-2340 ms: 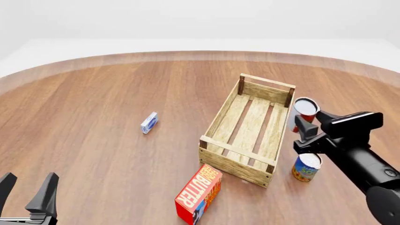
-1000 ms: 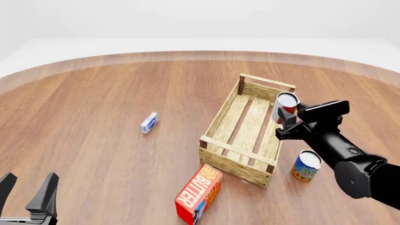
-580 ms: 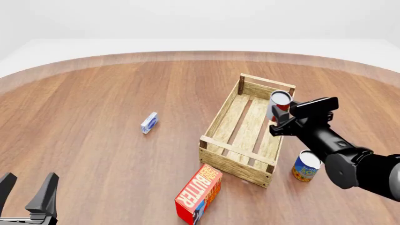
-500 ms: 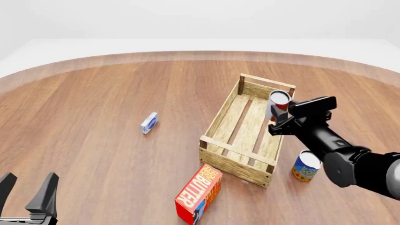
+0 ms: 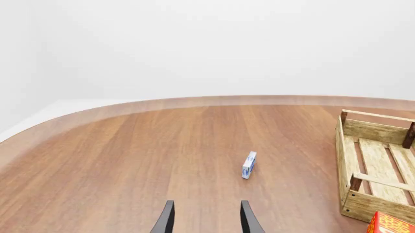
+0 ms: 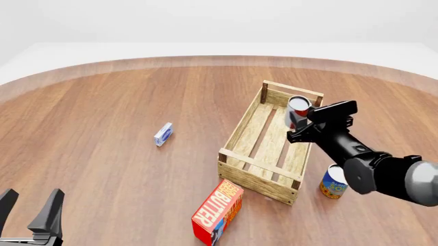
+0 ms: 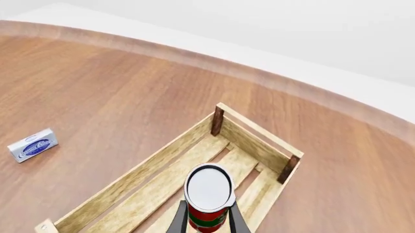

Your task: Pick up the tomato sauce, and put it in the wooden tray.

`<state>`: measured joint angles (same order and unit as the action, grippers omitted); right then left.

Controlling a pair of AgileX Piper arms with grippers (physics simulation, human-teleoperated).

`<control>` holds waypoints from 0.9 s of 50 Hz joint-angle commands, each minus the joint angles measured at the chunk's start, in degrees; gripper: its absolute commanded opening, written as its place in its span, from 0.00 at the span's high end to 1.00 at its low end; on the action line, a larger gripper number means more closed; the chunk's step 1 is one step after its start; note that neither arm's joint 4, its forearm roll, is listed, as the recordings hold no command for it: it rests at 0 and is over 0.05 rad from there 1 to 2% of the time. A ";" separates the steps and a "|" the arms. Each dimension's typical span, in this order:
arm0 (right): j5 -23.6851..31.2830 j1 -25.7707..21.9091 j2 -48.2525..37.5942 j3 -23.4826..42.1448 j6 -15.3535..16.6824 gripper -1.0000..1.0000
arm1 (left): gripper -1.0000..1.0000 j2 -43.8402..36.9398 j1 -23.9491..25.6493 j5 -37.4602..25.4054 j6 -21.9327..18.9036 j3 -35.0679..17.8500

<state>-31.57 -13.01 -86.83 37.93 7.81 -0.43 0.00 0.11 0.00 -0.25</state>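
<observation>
The right hand (image 6: 296,126) is gripping the tomato sauce (image 6: 298,109) upright above the wooden tray (image 6: 255,154) interior. The left hand (image 6: 31,211) is resting open near the bench (image 6: 102,102) edge.

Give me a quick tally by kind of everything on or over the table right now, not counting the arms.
Cans: 2, the tomato sauce held in the right gripper over the wooden tray, and a blue-labelled can on the table
Boxes: 2, a red butter box and a small blue-and-white box
Crates: 1, the wooden tray
Total: 5
</observation>
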 commanded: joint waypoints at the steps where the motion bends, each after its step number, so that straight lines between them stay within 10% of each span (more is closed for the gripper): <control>1: -0.58 -0.44 -1.94 2.00 -0.75 1.00 | 0.00 0.00 0.00 0.00 0.00 0.00; 45: -4.83 -0.08 -8.10 4.19 -2.96 1.00 | 0.00 0.00 0.00 0.00 0.00 0.00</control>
<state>-35.30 -13.16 -93.82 41.79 6.18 -0.43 0.00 0.11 0.00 -0.25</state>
